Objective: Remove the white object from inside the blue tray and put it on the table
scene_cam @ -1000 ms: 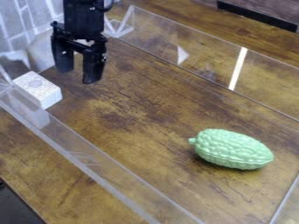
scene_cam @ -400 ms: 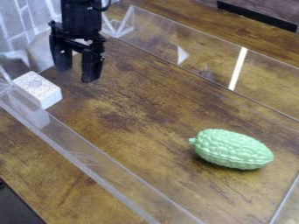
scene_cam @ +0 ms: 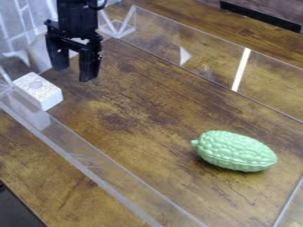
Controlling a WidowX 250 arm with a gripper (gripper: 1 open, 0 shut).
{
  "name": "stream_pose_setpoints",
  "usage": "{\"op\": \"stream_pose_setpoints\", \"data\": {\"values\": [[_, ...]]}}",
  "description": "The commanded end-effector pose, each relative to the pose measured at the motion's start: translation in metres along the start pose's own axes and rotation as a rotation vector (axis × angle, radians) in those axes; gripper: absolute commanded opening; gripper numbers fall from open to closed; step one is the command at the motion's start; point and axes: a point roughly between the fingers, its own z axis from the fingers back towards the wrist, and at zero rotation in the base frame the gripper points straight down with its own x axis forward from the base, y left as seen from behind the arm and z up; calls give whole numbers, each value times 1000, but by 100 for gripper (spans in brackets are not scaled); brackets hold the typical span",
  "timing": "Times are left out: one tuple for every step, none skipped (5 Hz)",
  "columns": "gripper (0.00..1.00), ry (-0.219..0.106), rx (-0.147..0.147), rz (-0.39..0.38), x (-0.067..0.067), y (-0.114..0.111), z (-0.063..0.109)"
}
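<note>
The white object [scene_cam: 35,89] is a small speckled block lying at the left edge, just behind a clear plastic panel. My black gripper [scene_cam: 73,71] hangs open above the table [scene_cam: 142,111], a little to the right of and behind the block. Nothing is between its fingers and it does not touch the block. I cannot make out a blue tray in this view.
A bumpy green fruit [scene_cam: 235,151] lies on the wood at the right. Clear plastic panels run along the front left [scene_cam: 83,155] and the back right [scene_cam: 225,49]. A pale lattice structure [scene_cam: 18,35] stands at the far left.
The gripper has shifted slightly left and up, still open. The block and the fruit have not moved.
</note>
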Motion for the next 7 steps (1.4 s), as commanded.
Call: {"op": "stream_pose_setpoints", "data": {"values": [[100, -49, 17, 20, 3, 7, 11], [100, -54, 18, 25, 5, 8, 9], [100, -65, 22, 36, 8, 12, 8], [100, -69, 23, 45, 9, 14, 6], [100, -71, 25, 53, 1, 19, 4], [100, -73, 28, 62, -7, 25, 1], [100, -89, 32, 88, -20, 33, 3]]}}
